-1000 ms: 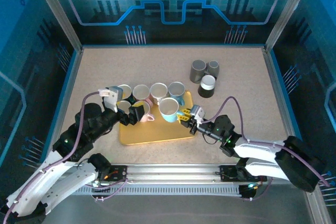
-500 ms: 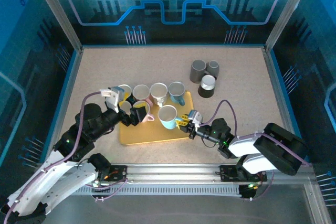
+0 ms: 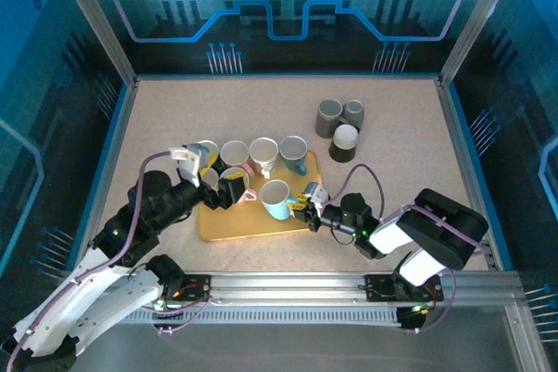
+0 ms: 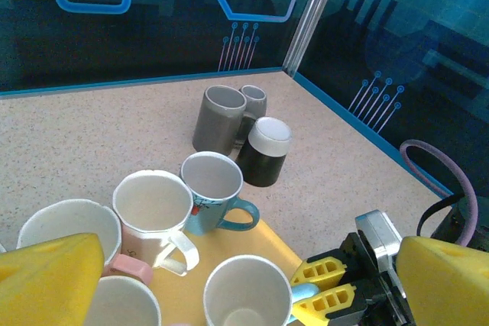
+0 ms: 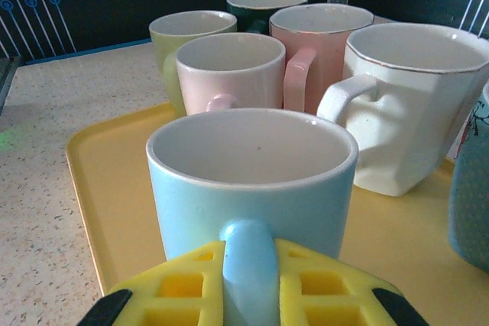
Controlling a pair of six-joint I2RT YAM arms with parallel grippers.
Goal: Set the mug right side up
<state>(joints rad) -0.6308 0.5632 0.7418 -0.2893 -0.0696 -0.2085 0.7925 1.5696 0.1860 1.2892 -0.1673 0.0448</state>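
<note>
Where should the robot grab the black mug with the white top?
Probably across its round sides, coming at the black mug from the side nearest the arms: no handle shows, and the gray mugs crowd its far side.

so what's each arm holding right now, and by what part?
Right gripper: jaws shut on the handle of the light blue mug. Left gripper: open, empty.

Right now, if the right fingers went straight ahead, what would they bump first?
The light blue mug: the right fingers pinch its handle. Behind it, probably the pale pink mug.
</note>
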